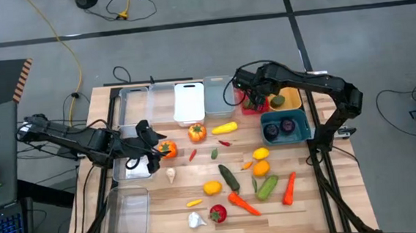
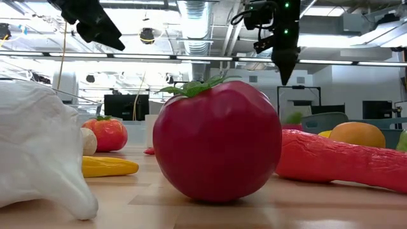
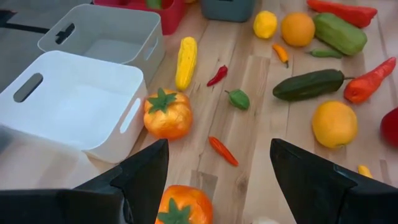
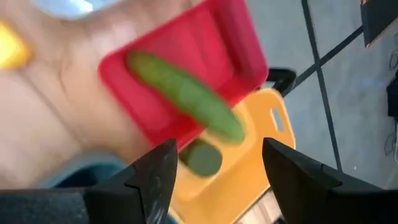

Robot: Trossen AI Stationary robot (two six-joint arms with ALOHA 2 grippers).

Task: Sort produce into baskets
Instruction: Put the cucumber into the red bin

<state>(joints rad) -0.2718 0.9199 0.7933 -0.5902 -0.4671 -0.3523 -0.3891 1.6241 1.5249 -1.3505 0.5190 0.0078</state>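
My left gripper (image 1: 153,147) is open, raised over the table's left side. An orange tomato (image 3: 180,207) stands on the wood well below its fingers, apart from them as far as I can see. A second orange tomato (image 3: 166,114) stands beside the white basket (image 3: 68,99). My right gripper (image 1: 252,93) is open above the red basket (image 4: 186,81) at the far right. A green cucumber (image 4: 186,93) lies slanted in that basket, one end over its rim. The orange-yellow basket (image 4: 249,162) holds a green round (image 4: 203,157). The teal basket (image 1: 286,126) holds purple rounds.
Loose produce lies over the table's middle and near part: cucumbers (image 1: 229,177), carrots (image 1: 243,202), lemons (image 1: 211,187), garlic (image 1: 195,220), a red tomato (image 1: 217,213), chilies (image 3: 222,150). A grey basket (image 3: 106,31) and clear baskets (image 1: 135,107) stand at the far edge, and another clear one (image 1: 126,210) near left.
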